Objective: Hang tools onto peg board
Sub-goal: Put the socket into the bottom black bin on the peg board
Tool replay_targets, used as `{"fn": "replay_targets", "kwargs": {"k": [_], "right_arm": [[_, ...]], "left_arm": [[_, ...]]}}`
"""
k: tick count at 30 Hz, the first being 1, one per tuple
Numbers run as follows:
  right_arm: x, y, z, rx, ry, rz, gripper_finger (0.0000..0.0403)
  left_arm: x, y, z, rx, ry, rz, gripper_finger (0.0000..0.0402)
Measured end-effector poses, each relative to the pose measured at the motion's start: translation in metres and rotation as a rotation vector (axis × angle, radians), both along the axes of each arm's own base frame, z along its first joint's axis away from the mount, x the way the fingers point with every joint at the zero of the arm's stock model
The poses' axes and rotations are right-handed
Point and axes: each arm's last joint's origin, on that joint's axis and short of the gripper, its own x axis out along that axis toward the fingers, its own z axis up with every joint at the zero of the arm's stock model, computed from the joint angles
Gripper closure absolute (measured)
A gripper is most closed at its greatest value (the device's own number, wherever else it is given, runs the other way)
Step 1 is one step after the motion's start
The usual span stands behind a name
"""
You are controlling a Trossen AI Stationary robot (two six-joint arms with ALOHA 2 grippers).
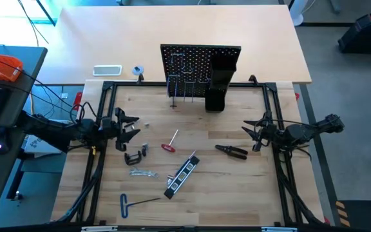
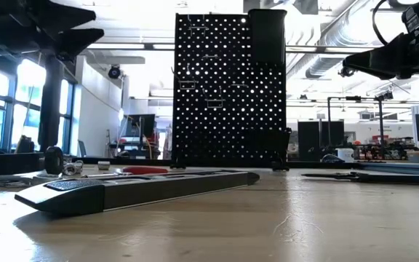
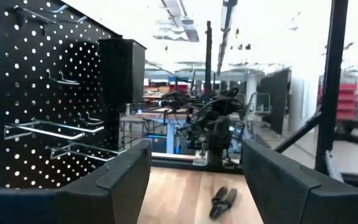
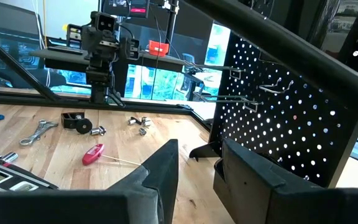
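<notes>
The peg board (image 1: 200,64) stands upright at the table's far middle, with metal hooks (image 3: 55,134) and a tall black box holder (image 1: 221,80). On the table lie a red-handled screwdriver (image 1: 168,147), black pliers (image 1: 232,151), a black C-clamp (image 1: 134,156), a silver wrench (image 1: 143,173), a blue T-handle hex key (image 1: 131,204) and a black-and-silver bar (image 1: 181,175). My left gripper (image 1: 129,126) hovers open at the left side, above the C-clamp's far side. My right gripper (image 1: 253,132) hovers open at the right, just beyond the pliers. Neither holds anything.
A black metal frame (image 1: 102,129) rims the table on all sides. Small metal fittings (image 1: 145,125) lie near my left gripper. A white tray (image 1: 107,70) and a small roll (image 1: 138,70) sit beyond the frame at the back left.
</notes>
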Motion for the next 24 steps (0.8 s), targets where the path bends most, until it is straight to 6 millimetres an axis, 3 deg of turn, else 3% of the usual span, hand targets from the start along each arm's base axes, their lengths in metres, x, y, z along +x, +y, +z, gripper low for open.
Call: {"fn": "replay_targets", "kwargs": {"k": [6, 12, 16, 24], "right_arm": [[0.0, 0.0, 0.0, 0.0, 0.0, 0.001, 0.0284], [0.0, 0.0, 0.0, 0.0, 0.0, 0.0, 0.0284], [0.0, 0.0, 0.0, -0.001, 0.002, 0.0, 0.0284], [0.0, 0.0, -0.001, -0.003, 0.008, 0.0, 0.0284]], "left_arm": [[-0.011, 0.0, 0.025, -0.042, -0.288, -0.074, 0.0163], [-0.03, -0.001, 0.068, 0.076, -0.562, -0.141, 0.0163], [-0.032, -0.001, 0.1, 0.12, -0.535, -0.118, 0.0163], [-0.028, 0.001, 0.17, 0.193, -0.216, -0.05, 0.0163]]}}
